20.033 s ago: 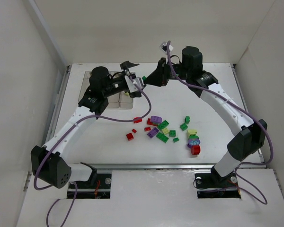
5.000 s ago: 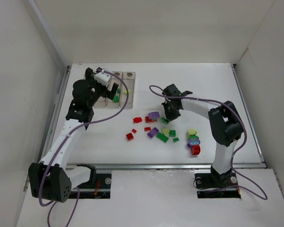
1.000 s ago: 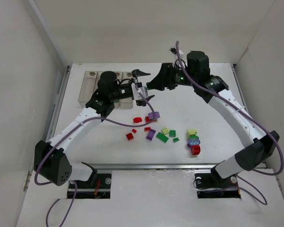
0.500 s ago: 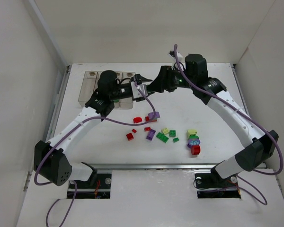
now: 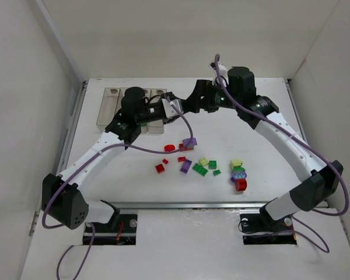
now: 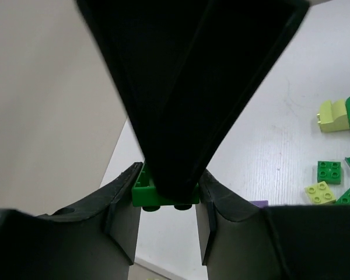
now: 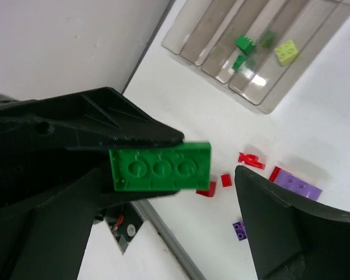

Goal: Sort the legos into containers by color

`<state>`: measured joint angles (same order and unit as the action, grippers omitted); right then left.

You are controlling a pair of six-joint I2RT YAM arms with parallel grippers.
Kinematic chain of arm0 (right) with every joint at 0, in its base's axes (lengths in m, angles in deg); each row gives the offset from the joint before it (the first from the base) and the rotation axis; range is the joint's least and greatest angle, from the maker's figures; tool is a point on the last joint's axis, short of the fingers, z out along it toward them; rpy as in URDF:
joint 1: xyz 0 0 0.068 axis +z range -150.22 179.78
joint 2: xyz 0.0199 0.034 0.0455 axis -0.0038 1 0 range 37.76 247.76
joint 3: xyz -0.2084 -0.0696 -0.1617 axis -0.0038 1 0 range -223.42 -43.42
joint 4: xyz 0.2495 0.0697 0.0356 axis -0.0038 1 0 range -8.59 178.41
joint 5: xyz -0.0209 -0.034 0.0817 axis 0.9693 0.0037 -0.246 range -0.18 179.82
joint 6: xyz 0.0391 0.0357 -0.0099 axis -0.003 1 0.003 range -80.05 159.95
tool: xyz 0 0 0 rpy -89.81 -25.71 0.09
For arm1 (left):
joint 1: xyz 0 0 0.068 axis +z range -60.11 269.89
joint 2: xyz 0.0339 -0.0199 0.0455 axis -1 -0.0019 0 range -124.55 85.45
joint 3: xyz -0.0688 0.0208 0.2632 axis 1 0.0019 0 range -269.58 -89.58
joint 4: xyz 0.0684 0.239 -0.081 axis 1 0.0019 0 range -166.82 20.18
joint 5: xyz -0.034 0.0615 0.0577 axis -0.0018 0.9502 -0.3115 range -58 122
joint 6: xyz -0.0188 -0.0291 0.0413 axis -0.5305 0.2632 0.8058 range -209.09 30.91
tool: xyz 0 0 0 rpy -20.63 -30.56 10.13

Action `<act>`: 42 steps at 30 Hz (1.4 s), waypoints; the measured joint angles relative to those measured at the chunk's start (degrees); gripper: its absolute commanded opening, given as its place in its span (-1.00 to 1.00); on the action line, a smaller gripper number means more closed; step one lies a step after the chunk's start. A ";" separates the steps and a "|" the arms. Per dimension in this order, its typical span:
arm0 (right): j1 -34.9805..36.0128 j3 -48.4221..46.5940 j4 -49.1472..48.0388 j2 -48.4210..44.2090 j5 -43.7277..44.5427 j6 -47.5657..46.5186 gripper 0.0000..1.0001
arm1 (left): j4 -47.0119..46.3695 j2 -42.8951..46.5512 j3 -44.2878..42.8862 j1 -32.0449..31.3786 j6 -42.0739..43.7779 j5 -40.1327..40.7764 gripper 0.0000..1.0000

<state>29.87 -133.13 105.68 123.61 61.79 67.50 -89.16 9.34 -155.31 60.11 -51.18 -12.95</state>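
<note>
the left gripper point(image 6: 166, 201) pinches the green brick point(image 7: 160, 166) by its edges, while the right gripper point(image 7: 169, 170) stands spread wide with neither finger touching it. i read this as a mid-air handover, so the left arm can carry the brick on. the brick sits right between the left fingertips and midway between the right ones, and the containers point(image 7: 186, 29) lie below and beyond both, with green bricks in one bin.

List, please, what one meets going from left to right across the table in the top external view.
clear containers → red square brick → lone pale yellow brick → stack of bricks
</note>
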 measured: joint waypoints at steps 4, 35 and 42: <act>-1.77 1.60 0.74 -0.79 5.16 2.32 1.00 | 0.92 -0.46 -0.17 2.08 -4.44 5.92 -1.00; -10.19 2.78 9.40 4.02 20.04 -1.01 1.00 | 6.69 -38.25 -19.30 19.98 -9.16 33.75 -0.59; -10.19 1.16 10.10 4.57 19.21 -1.27 1.00 | 6.80 -39.17 -19.28 19.98 -8.26 31.74 0.46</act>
<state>19.68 -131.97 115.78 128.17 81.00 66.23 -82.36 -29.83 -174.59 80.09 -59.44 18.79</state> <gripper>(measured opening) 0.998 0.627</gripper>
